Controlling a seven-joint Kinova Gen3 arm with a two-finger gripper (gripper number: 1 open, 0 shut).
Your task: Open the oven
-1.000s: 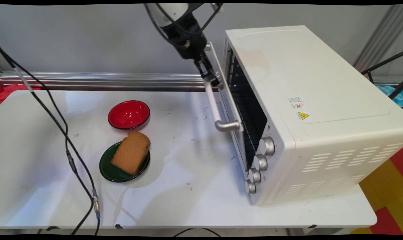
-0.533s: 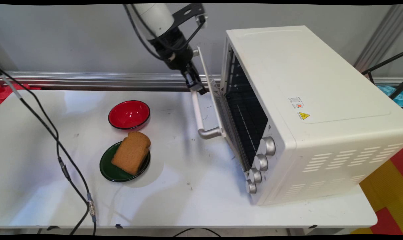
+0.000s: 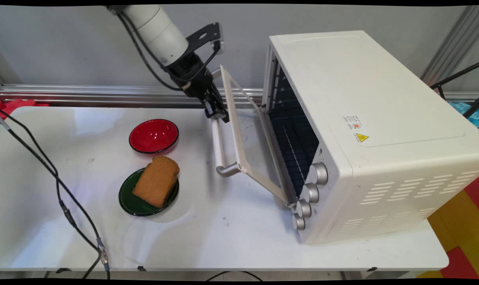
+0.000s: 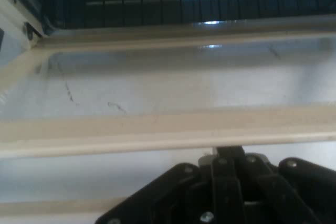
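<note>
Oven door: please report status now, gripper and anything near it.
Gripper shut, hooked on door handle. Oven door partly open, tilted outward from oven. Red bowl and bread on green plate stand apart, left of door.

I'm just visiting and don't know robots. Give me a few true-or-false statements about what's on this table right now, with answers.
1. The oven door hangs partly open. True.
2. The gripper is closed on the red bowl. False: it hooks the door handle near its far end, and the bowl stands apart to the left.
3. A slice of brown bread lies on the green plate. True.
4. The red bowl holds a slice of bread. False: it looks empty.
5. The oven has four silver knobs on its front. True.
6. The green plate sits inside the oven. False: it sits on the table, left of the oven.
</note>
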